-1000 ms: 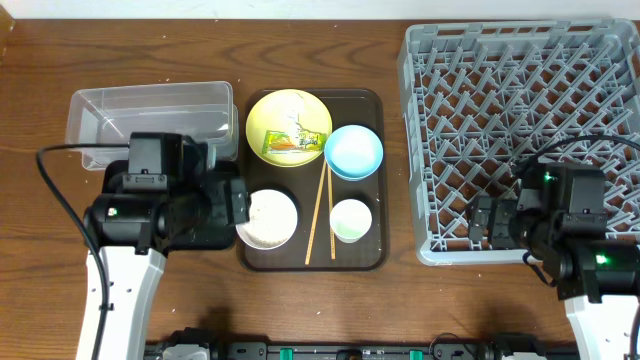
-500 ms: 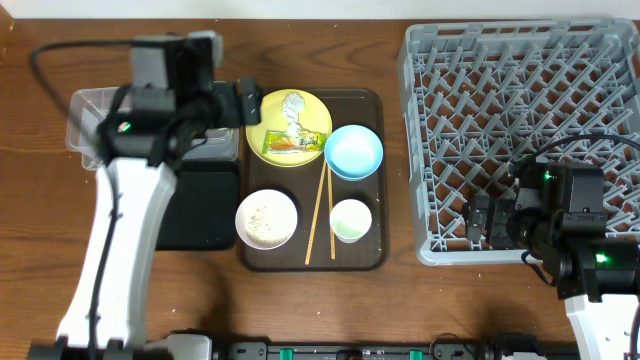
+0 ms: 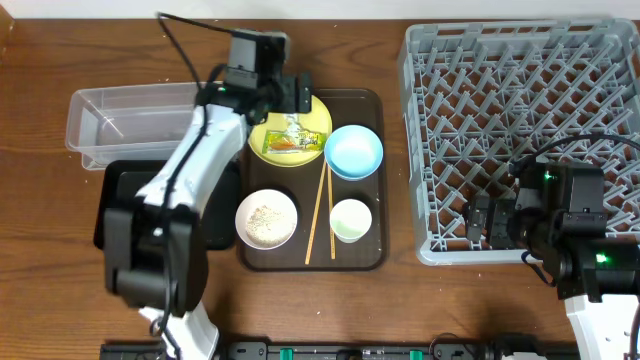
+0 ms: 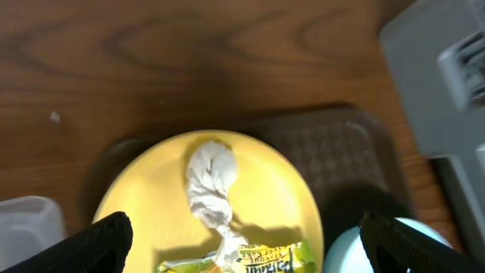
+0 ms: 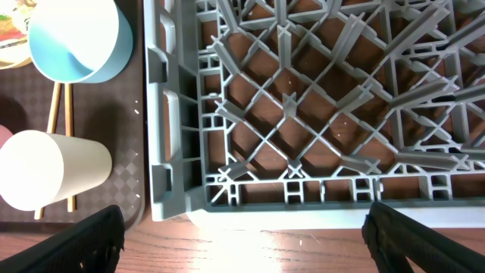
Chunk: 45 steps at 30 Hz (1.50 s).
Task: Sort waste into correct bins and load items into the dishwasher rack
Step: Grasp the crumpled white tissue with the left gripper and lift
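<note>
My left gripper hangs open and empty over the far edge of the yellow plate. In the left wrist view its jaws stand wide apart, either side of the crumpled white scrap and the green-and-orange wrapper on the plate. The wrapper lies mid-plate. The light blue bowl, the white bowl with rice grains, the cup and the chopsticks sit on the brown tray. My right gripper is open and empty at the near-left corner of the grey rack.
The clear tub stands at the far left, with the black tray in front of it. The brown serving tray lies between them and the rack. The right wrist view shows the rack's front wall, the cup and the blue bowl.
My left arm has swung from over the black tray, past the clear tub, to above the yellow plate. The right arm has not moved.
</note>
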Tool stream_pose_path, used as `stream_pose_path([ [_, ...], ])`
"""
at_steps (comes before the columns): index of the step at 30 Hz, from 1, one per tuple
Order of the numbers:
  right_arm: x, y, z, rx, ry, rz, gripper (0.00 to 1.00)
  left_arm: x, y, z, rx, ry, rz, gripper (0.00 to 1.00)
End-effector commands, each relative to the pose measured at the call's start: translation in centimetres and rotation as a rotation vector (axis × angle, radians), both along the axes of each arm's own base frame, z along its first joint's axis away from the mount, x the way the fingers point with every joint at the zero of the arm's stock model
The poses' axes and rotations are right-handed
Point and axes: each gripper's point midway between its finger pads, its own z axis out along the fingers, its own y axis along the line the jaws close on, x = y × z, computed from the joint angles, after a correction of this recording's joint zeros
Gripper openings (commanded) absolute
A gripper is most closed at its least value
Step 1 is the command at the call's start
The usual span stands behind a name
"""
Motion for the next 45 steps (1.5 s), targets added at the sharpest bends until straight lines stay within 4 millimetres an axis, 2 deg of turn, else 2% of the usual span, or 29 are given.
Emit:
stream_pose_path([
  [1,0.1,0.4,0.7,0.016,-0.014,0.007,0.99,0.8,-0.3,-2.7,0.019,0.032,0.001,0.98],
  [6,0.1,0.4,0.7,0.016,-0.012,0.007,0.99,0.8,-0.3,-6.8,0.037,0.106,0.000,0.98],
  [10,0.1,0.4,0.7,0.016,-0.012,0.007,0.99,0.6,-0.3,-8.8,0.046,0.145,0.000,0.95],
  [13,0.1,0.4,0.7,0.016,-0.013,0.007,0.99,0.5,-0.2,-9.6,0.050,0.159,0.000,0.72],
  [20,0.1,0.4,0.7,0.016,-0.012,0.007,0.99,0.5,-0.3,-9.7,0.049,0.158,0.000,0.42],
  [23,0.1,0.4,0.7,0.016,-0.011,0.007,0.99,0.4,-0.2,-9.7,0.050,0.162,0.000,0.42],
  [26,0.1,0.4,0.7,0.016,-0.011,0.007,0.99,0.2,-0.2,-9.9,0.053,0.172,0.000,0.49],
  [31,0.1,0.4,0.7,0.016,-0.011,0.007,0.99,-0.3,-0.1,-10.5,0.057,0.187,0.000,0.49],
  [42,0.1,0.4,0.7,0.016,-0.011,0.007,0.99,-0.1,-0.2,-10.5,0.054,0.175,-0.003,0.48],
  [45,0.1,0.4,0.7,0.016,-0.011,0.007,0.99,-0.3,-0.2,-10.8,0.057,0.180,-0.002,0.52],
])
